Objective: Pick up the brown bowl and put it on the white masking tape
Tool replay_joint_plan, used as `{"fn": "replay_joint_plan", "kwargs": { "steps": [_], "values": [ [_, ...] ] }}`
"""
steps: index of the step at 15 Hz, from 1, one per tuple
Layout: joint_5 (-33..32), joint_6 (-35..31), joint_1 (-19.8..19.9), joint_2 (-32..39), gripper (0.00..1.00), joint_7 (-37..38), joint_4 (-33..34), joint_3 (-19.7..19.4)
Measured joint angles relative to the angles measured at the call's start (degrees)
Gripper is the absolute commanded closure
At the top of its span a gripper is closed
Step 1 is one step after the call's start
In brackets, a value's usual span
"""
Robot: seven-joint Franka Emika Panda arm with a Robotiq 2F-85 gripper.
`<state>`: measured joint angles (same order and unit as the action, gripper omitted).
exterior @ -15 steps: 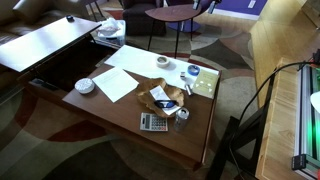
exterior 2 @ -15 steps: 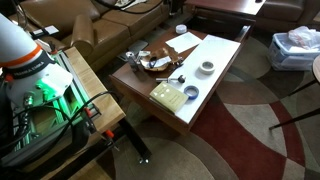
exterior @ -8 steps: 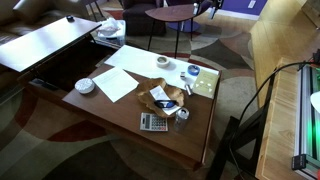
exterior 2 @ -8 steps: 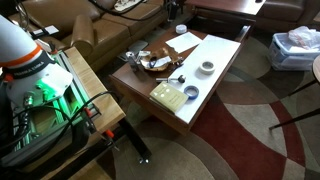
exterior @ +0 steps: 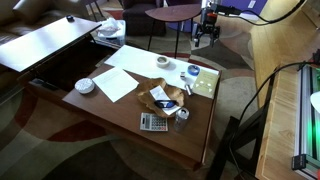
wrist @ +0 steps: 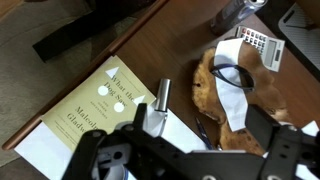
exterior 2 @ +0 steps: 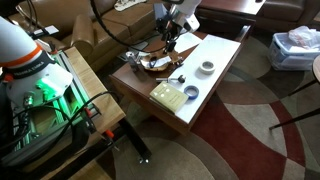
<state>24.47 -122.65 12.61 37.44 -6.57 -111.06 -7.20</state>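
Note:
The brown bowl (exterior: 160, 97) sits mid-table with a white paper strip and a black ring lying in it. It also shows in an exterior view (exterior 2: 152, 66) and in the wrist view (wrist: 235, 100). The white masking tape (exterior: 163, 62) lies on a white sheet toward the table's far side, and it shows in an exterior view (exterior 2: 206, 68) too. My gripper (exterior: 205, 36) (exterior 2: 171, 36) hangs high above the table. In the wrist view its jaws (wrist: 190, 150) are apart and empty, with the bowl below and to the right.
A grey calculator (exterior: 153, 122) (wrist: 258, 46) lies beside the bowl. A yellow-green book (exterior: 203, 83) (wrist: 100, 105), a bluish-white round object (exterior: 191, 72), a white ribbed dish (exterior: 85, 85) and white paper (exterior: 116, 84) share the table. A small silver cylinder (wrist: 160, 97) lies by the book.
The arm and gripper have come down into both exterior views, above the table. Nothing on the table has moved.

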Motion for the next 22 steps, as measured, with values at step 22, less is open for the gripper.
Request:
{"fn": "replay_joint_plan", "kwargs": {
  "steps": [22],
  "values": [
    [14.0,-15.3,6.0,26.8,0.0,-17.4,15.9,13.6]
  ]
}}
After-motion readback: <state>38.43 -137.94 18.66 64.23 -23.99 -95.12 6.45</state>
